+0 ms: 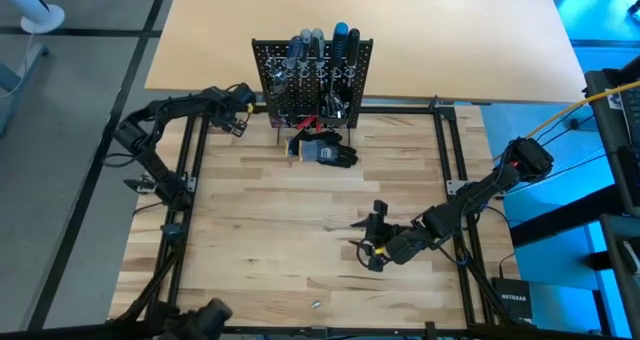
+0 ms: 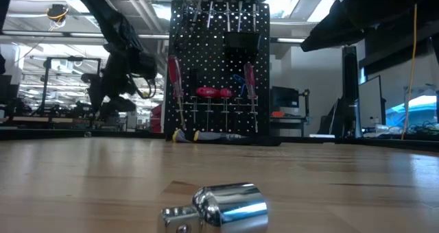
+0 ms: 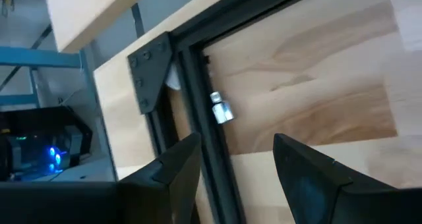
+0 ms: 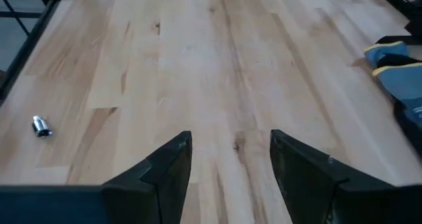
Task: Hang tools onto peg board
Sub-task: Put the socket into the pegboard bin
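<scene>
The peg board (image 1: pixel 312 80), a small upright black perforated metal panel, stands at the far edge of the pale wooden tabletop (image 1: pixel 260 230), just in front of the large tan table (image 1: pixel 450 40). Slim screwdrivers with black, blue and grey handles (image 1: pixel 320 45) stand in its top row; the exact count cannot be told. In the low view, two red-handled screwdrivers (image 2: pixel 175 75) hang on its face, one at each side.

A dark grey-black glove-like bundle with blue patches (image 1: pixel 325 152) lies on the tabletop touching the foot of the board. One small shiny silver metal piece (image 1: pixel 314 304) lies at the near edge of the tabletop, well apart from the board; the low view shows it close up (image 2: pixel 216 207).

The left gripper (image 1: pixel 240 108) hangs just beside the left edge of the peg board, at the black metal frame rail (image 3: pixel 198 118). Its two fingers are spread and hold nothing. A second silver piece (image 3: pixel 221 110) lies near that rail.

The right gripper (image 1: pixel 372 238) hovers well above the bare tabletop, right of centre, well apart from the board. Its two fingers (image 4: pixel 165 174) are spread, empty, touching nothing.
</scene>
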You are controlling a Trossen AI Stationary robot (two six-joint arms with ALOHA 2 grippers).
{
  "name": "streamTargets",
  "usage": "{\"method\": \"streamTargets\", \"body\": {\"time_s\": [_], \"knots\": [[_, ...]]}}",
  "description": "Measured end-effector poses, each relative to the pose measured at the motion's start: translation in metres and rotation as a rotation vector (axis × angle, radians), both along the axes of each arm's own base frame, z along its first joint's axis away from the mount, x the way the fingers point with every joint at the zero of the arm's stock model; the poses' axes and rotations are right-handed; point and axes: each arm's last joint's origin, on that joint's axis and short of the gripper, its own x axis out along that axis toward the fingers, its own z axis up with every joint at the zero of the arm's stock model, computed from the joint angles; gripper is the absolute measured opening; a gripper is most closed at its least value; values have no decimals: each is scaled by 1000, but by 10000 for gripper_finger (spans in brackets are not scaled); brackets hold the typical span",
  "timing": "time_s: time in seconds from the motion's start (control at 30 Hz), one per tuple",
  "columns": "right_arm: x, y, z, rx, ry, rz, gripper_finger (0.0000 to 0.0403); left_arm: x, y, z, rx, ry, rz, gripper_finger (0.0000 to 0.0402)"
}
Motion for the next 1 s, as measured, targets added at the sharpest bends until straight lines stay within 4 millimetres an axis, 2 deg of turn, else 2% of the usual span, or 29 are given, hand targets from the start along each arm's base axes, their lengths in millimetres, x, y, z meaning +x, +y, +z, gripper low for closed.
{"method": "streamTargets", "body": {"time_s": [0.27,0.43,0.53,0.73,0.87,1.0], "knots": [[0,-1,-1,-37,-4,-14,202,7,12,-25,-36,26,-39,180],[0,-1,-1,-52,-8,-23,202,4,17,-39,-88,63,-43,180],[0,-1,-1,-66,-7,-17,202,4,18,-46,-141,105,-102,174],[1,-2,0,-91,-17,-39,202,6,15,-37,-243,168,-163,153],[4,-9,0,-86,-12,-57,202,6,15,-26,-334,226,-219,143],[7,-16,-3,-60,7,-52,202,7,16,-24,-386,260,-305,134]]}}
